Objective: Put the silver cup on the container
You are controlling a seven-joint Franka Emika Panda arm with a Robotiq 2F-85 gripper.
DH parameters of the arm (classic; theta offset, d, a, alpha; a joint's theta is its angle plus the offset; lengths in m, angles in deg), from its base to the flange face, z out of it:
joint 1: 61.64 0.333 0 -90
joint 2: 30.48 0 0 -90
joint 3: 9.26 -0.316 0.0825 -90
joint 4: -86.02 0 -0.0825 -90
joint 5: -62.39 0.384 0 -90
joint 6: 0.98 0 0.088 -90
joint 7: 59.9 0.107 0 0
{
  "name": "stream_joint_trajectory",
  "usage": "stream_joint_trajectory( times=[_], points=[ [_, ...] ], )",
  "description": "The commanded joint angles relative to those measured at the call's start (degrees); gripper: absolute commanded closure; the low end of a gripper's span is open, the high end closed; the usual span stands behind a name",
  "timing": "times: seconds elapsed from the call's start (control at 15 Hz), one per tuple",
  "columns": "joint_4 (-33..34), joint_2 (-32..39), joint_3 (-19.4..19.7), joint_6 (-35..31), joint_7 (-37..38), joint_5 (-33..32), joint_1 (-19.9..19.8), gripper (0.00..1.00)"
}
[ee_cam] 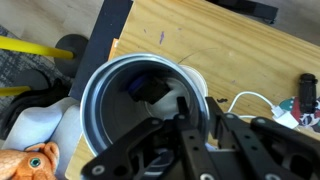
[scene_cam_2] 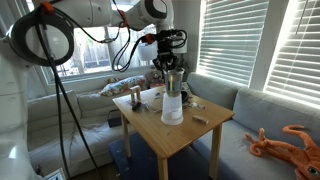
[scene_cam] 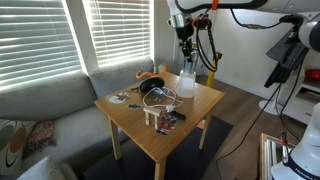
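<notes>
The wrist view looks straight down into the silver cup [ee_cam: 105,95]. It shows a round, bright rim and a dark, bluish inside with pale reflections. The dark fingers [ee_cam: 190,130] come in from the bottom of this view and cross the rim, and they are opening to let go of it, with one part inside the cup and one outside. A sliver of white, the container [ee_cam: 203,88], shows just past the cup's rim on one side, so the cup sits directly over it.

In an exterior view the silver cup [scene_cam_2: 173,82] shows from the side as a short grey metal piece right on top of the white upright container [scene_cam_2: 172,110]. Whether the two touch cannot be told. The arm [scene_cam_2: 100,15] reaches down to it from above. In an exterior view from farther off, the container [scene_cam: 186,85] stands near the far edge of the counter [scene_cam: 140,125], and the cup above it is too small to make out clearly.

The counter is a small square wooden table. On it lie a white cable and small items [scene_cam: 152,90], apart from the container. A grey sofa [scene_cam: 40,110] wraps around it beneath windows with white blinds [scene_cam: 40,40]. An orange plush octopus [scene_cam_2: 290,142] lies on the sofa.
</notes>
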Motion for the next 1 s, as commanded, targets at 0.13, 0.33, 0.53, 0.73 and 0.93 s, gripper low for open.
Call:
stream_joint_trajectory(
  times=[0.13, 0.33, 0.53, 0.73, 0.93],
  points=[
    [3.17, 0.01, -0.65, 2.77, 0.30, -0.14, 1.19, 0.31],
    [3.37, -1.85, -0.75, 3.73, 3.30, -2.00, 2.74, 0.09],
    [1.19, -5.81, -0.93, 2.15, 7.19, -4.43, 4.58, 0.00],
    [-2.37, -11.06, -1.82, -0.13, 11.00, -6.28, 6.47, 0.00],
    [-9.19, -18.11, -3.28, -5.66, 11.96, -2.64, 7.45, 0.00]
  ],
)
